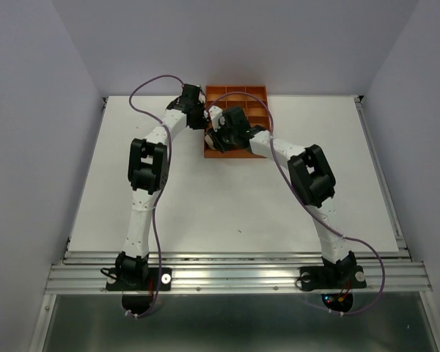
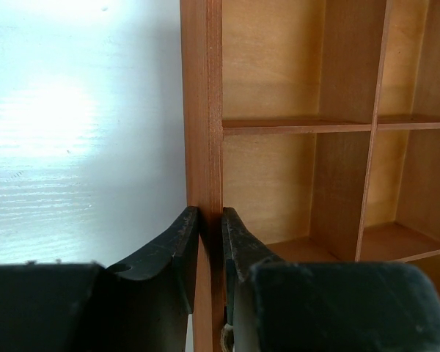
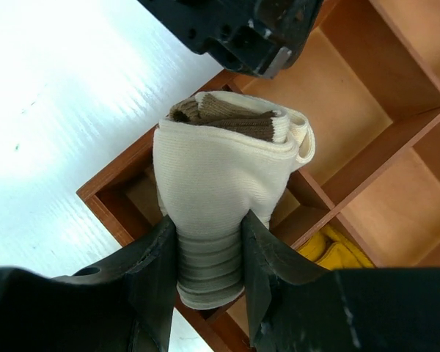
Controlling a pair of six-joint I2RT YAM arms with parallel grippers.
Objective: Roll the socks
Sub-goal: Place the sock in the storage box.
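White left arm (image 1: 138, 220) and right arm (image 1: 324, 224), black joints (image 1: 148, 163), looping purple cables (image 1: 152, 79), matte black curved pincer fingers (image 3: 155, 268)

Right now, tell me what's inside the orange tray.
A mustard sock sits in one compartment of the tray; other visible compartments look bare. The rolled cream sock in the right hand covers most of the corner compartment.

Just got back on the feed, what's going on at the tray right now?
The left gripper is clamped on an outer wall of the rigid orange compartment tray. The right gripper holds the rolled cream-and-brown fabric sock over a corner compartment, not yet released. A mustard sock already lies in a nearby compartment.
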